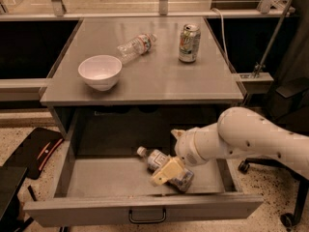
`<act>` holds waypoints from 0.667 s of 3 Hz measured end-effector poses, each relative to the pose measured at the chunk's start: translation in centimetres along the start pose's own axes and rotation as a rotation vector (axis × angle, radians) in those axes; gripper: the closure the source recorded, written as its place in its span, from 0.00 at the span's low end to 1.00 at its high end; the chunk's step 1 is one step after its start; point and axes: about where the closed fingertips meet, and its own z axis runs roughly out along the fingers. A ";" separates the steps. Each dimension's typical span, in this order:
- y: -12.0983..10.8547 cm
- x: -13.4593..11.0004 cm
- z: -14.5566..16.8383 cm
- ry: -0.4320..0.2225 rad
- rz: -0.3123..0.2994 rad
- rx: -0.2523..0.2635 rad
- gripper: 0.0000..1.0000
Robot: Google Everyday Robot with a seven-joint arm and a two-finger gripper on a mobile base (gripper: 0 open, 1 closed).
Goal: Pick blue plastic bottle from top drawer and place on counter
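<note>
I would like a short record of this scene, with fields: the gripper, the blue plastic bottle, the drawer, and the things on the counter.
gripper: inside the top drawer, at the blue plastic bottle
blue plastic bottle: lying on its side on the drawer floor, cap toward the left
top drawer: open
counter: white bowl, clear bottle lying down, upright can
task state: blue plastic bottle not yet on the counter

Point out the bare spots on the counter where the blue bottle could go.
Free: the counter front strip, right of the white bowl and nearer than the can; also its far left corner behind the bowl. Crowded: the back middle, between the clear bottle and can. The gripper is in the top drawer at the blue plastic bottle.
</note>
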 end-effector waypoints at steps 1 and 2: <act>2.7 -0.9 1.8 0.071 -0.059 0.073 0.00; 2.6 -0.1 1.1 0.162 -0.165 0.236 0.00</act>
